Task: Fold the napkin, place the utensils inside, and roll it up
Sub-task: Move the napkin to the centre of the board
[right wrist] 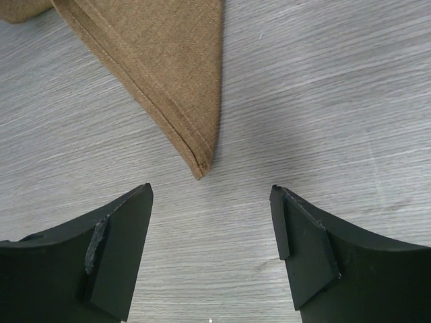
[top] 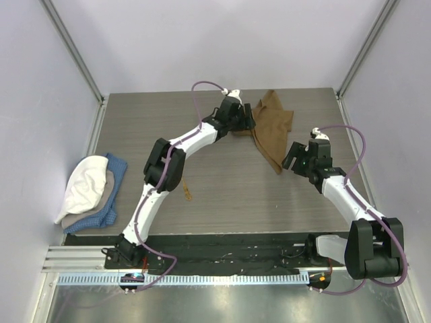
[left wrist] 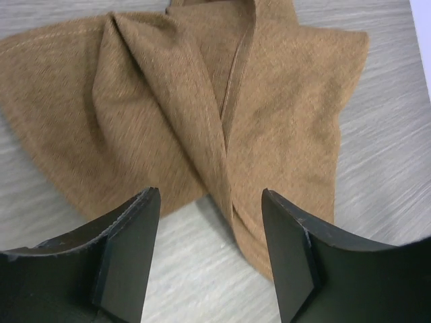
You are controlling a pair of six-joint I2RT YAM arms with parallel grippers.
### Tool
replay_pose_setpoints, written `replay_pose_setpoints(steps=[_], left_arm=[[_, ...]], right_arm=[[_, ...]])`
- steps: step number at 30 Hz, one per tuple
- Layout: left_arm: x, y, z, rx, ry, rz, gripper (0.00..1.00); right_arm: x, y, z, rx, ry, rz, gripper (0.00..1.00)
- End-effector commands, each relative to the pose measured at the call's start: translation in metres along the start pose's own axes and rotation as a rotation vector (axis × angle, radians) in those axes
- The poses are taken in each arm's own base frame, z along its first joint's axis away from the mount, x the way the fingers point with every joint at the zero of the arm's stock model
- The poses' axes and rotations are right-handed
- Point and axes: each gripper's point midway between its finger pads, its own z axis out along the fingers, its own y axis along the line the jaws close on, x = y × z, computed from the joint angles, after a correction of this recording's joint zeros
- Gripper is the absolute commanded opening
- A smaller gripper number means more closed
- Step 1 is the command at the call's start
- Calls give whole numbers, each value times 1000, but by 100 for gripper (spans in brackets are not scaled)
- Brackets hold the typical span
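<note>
Fingers (right wrist: 114,249) of the right gripper (right wrist: 212,192) stood apart with nothing between them, and those of the left gripper (left wrist: 209,198) were likewise spread and empty. The napkin (top: 269,128) lay at the far right of the table (top: 222,202), not yet folded flat. It was bunched and overlapped at its far end and tapered to one hemmed corner at its near end, so its long axis ran far to near.

That near corner pointed straight into the gap of the right gripper (top: 293,156), just ahead of the fingertips and apart from them. The left gripper (top: 248,123) sat at the cloth's left edge, with a diagonal fold ridge lying between its fingers. Contact with the cloth could not be confirmed.

By my judgement, both arms were placed to take hold, the right one on the corner. What appeared to be the spoon (top: 187,193) lay well apart, left of centre, nearer the left arm.
</note>
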Motion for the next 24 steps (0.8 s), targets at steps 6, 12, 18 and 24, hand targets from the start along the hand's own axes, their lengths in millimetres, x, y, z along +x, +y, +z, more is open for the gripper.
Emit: replay_pose_setpoints(steps=[6,12,18,24], left_arm=[[-11,-10,27,54,-42,-37,58],[4,-1,38,37,-16,-69,54],[3,-3,37,52,-19,-73,14],[-19,-15,-1,83,-83,-38,7]], right_arm=[[-10,12,2,-52,-36,5,78],[-10,12,2,-54,-36,4,79],[-9,11,1,-48,-33,1,79],[-7,11,3,-44,-16,0,78]])
